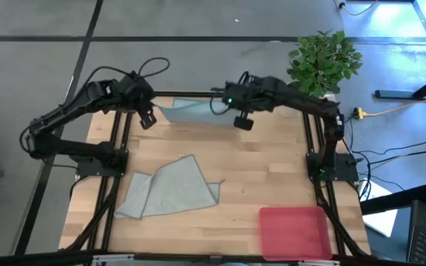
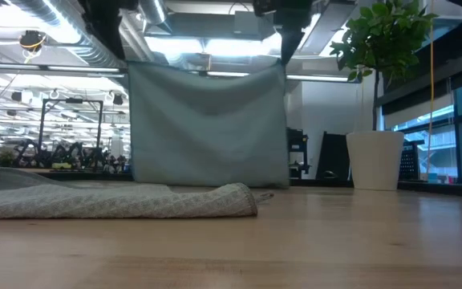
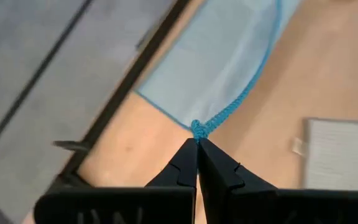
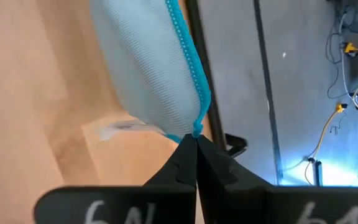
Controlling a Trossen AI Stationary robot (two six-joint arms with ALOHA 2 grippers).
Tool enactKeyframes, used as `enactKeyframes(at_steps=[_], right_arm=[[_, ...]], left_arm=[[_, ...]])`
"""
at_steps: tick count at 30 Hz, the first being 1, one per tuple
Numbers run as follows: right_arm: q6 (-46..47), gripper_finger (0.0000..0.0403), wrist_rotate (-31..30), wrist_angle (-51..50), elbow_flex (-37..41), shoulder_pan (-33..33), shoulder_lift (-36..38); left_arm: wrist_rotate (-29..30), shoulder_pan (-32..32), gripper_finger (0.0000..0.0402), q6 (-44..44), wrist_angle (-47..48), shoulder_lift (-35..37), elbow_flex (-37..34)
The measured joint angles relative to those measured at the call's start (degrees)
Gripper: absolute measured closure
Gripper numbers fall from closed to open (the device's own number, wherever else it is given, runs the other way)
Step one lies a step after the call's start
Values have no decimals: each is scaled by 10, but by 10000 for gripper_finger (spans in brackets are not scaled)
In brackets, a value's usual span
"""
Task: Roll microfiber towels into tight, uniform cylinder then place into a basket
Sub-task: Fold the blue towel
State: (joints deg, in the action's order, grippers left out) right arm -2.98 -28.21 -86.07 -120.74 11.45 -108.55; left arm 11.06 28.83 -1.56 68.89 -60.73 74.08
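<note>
The light teal-blue towel (image 2: pixel 207 128) hangs as a flat sheet above the table's far edge, held up by both grippers; it also shows in the high view (image 1: pixel 187 112). My left gripper (image 1: pixel 147 118) is shut on its one top corner, my right gripper (image 1: pixel 242 122) on the other. The larger pale grey-green towel (image 1: pixel 170 188) lies crumpled on the table's middle left, also in the low view (image 2: pixel 111 201). The pink basket (image 1: pixel 294 230) sits flat at the near right. My left gripper pinches the teal towel's corner (image 3: pixel 197 129) at its stitched blue edge between its two fingertips, from above. The towel hangs below it. My right gripper pinches the other top corner (image 4: pixel 196 129) at the blue stitched edge between its fingertips, from above. The top edge sags a little between the two grippers.
A potted plant (image 1: pixel 324 63) in a white pot (image 2: pixel 374 159) stands at the table's far right corner. The table's middle right is bare wood (image 1: pixel 272 170). Black frame rails run along the table's left and right sides.
</note>
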Motion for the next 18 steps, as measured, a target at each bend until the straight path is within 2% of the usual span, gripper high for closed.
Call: enactKeyframes(at_steps=[5,18], right_arm=[[26,402,0,0,53,-29,0],[85,402,-1,78,209,-103,0]], left_arm=[[-5,-47,402,33,11,0,-19],[-5,-173,402,137,-10,0,-158]])
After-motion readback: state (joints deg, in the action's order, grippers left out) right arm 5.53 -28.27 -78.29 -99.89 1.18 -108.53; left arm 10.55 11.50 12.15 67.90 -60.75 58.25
